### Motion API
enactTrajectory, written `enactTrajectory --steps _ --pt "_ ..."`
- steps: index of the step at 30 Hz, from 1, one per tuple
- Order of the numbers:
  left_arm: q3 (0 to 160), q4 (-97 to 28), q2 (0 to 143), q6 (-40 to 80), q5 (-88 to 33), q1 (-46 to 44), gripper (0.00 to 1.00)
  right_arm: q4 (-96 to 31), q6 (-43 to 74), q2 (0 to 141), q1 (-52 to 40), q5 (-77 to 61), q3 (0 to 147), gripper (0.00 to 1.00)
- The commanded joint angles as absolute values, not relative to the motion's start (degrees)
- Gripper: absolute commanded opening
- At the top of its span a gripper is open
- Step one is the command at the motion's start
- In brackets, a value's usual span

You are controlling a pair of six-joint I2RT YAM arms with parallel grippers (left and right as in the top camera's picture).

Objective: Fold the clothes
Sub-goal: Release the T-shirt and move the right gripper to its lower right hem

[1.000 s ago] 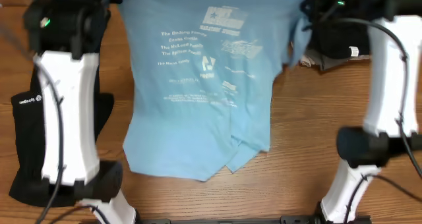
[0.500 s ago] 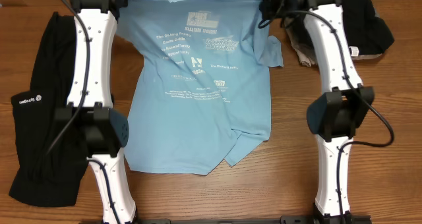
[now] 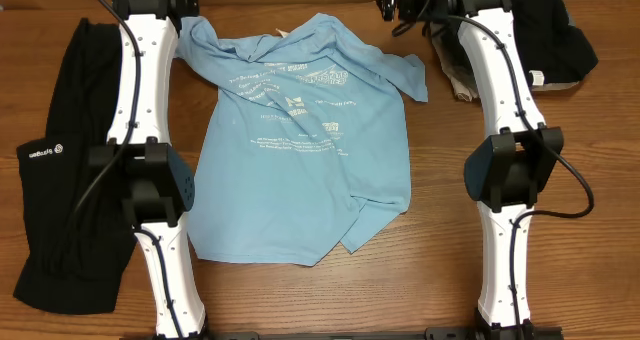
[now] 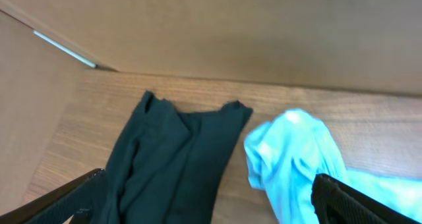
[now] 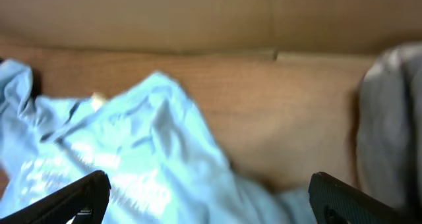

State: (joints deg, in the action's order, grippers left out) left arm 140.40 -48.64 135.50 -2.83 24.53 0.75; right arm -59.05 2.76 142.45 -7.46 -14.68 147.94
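Our left hand [image 4: 208,184] is wide open with nothing between its fingers [image 4: 72,197]; only the two dark tips show at the bottom corners of its wrist view. From overhead it sits at the far left edge of the table [image 3: 430,270], above the far left shoulder of the light blue T-shirt [image 3: 300,150]. Just below it, a bunched lump of the shirt [image 4: 293,151] lies beside the top end of the long black garment [image 4: 171,158], the two close but apart.

Our right hand [image 5: 210,184] is also spread wide and grips nothing. It sits at the far edge, by the shirt's far right shoulder. Rumpled blue cloth [image 5: 132,145] lies under it, and a grey mass [image 5: 389,118] fills the right side, too blurred for us to say more than that it is probably cloth.

The shirt lies in the middle of the table between the two arms. Its far part is crumpled, creasing the white lettering [image 3: 295,100], while its near part lies flatter, with one near right corner turned over. The long black garment [image 3: 60,180] stretches along the left side, white logo [image 3: 45,152] showing. The folded black and grey garments [image 3: 555,40] sit at the far right corner.
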Motion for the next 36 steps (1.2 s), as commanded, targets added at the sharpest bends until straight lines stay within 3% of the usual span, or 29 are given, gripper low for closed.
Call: enactTrajectory --steps 1,7,14,23,30,36 --pt "141.6 -50.9 125.5 -1.3 17.5 0.6 1.00 -64.0 3.3 132.6 -7.2 -17.3 149.0 1.00" --pt "141.6 -59.0 112.9 -1.3 3.1 0.6 1.00 -81.6 3.3 122.2 -7.2 -18.1 149.0 1.00" --pt "141.6 -68.2 104.2 -1.2 -1.6 0.6 1.00 -96.4 5.2 113.6 -7.3 -18.0 149.0 1.00" --pt "141.6 -81.2 102.8 -0.6 -1.5 0.7 1.00 -97.1 12.6 100.7 -11.0 -15.3 137.7 1.00" --pt "141.6 -84.5 103.3 0.9 -1.5 0.7 1.00 -97.0 28.3 90.4 -19.0 -2.2 113.4 1.00" --pt "141.5 -83.6 105.4 1.5 -1.5 0.7 1.00 -88.5 34.6 89.7 -26.3 -1.8 89.6 1.00"
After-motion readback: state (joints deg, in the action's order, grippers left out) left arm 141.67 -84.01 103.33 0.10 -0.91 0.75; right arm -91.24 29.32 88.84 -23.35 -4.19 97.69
